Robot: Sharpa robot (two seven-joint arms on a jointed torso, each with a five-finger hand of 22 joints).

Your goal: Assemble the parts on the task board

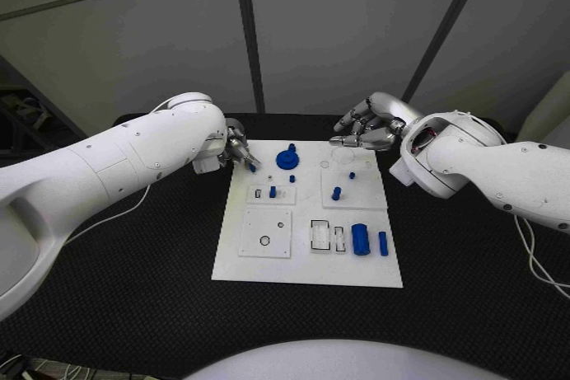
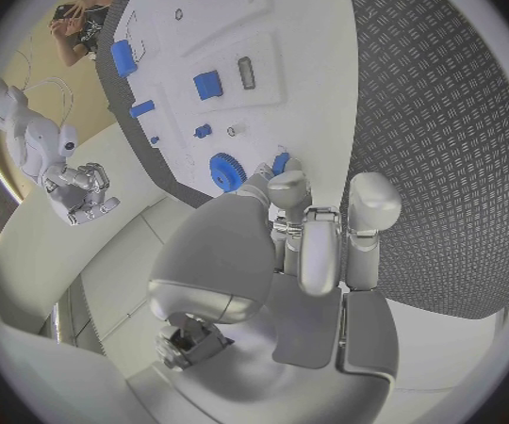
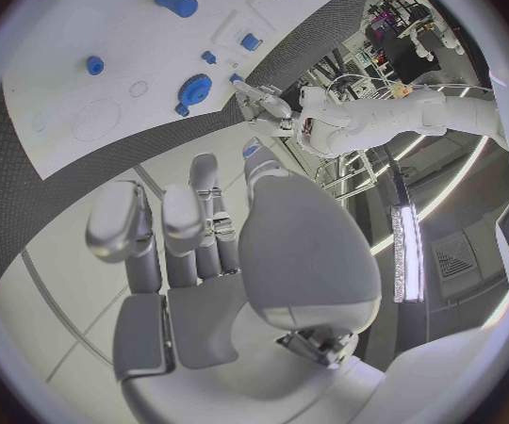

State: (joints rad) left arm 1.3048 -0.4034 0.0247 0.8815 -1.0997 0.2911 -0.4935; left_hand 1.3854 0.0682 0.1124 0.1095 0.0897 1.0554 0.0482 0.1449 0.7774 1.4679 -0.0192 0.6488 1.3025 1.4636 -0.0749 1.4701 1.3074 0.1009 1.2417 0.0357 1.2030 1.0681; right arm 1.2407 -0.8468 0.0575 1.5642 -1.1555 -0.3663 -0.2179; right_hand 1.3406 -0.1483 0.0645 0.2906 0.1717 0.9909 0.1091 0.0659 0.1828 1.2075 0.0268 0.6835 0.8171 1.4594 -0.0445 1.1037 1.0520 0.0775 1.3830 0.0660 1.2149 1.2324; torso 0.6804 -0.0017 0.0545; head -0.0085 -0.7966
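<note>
On the black table: white task board (image 1: 306, 265) lies at the centre.
Left hand (image 1: 238, 153): at the board's far-left corner, pinching a small blue part (image 1: 250, 167).
Right hand (image 1: 371, 126): beyond the board's far-right corner, fingers curled in, nothing held.
Blue gear (image 1: 287, 159): far on the board, just right of the left hand.
Blue cylinder (image 1: 360, 238): near right.

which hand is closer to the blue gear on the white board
Left. The left hand has its fingertips at the board's far left corner, just beside the gear. The right hand hovers past the far edge, farther off.
</note>
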